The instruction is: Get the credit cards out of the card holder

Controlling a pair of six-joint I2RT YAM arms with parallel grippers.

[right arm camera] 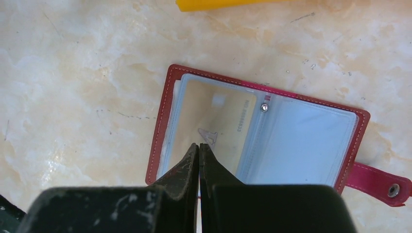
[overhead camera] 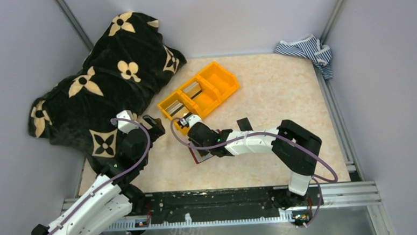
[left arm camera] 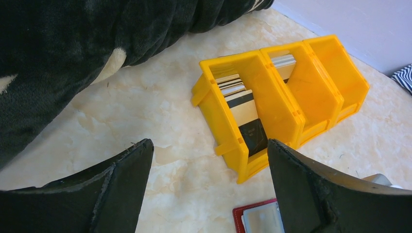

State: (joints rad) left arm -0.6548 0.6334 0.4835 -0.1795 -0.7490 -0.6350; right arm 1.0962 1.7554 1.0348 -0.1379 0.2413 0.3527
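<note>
Shows right fingers (right arm camera: 194,156) pinched shut over pale beige card (right arm camera: 218,116) in open dark red wallet (right arm camera: 301,141), grip unconfirmed; left fingers (left arm camera: 124,182) wide, empty. Risks slipping off, dragging wallet across tabletop (right arm camera: 73,97).

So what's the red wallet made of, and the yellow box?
The card holder looks like leather or imitation leather: dark red, matte, pale stitching along the edge. Its blue pockets seem clear soft plastic, as a beige card shows through. The yellow-orange bin looks like hard moulded plastic: smooth, shiny, evenly coloured.
</note>
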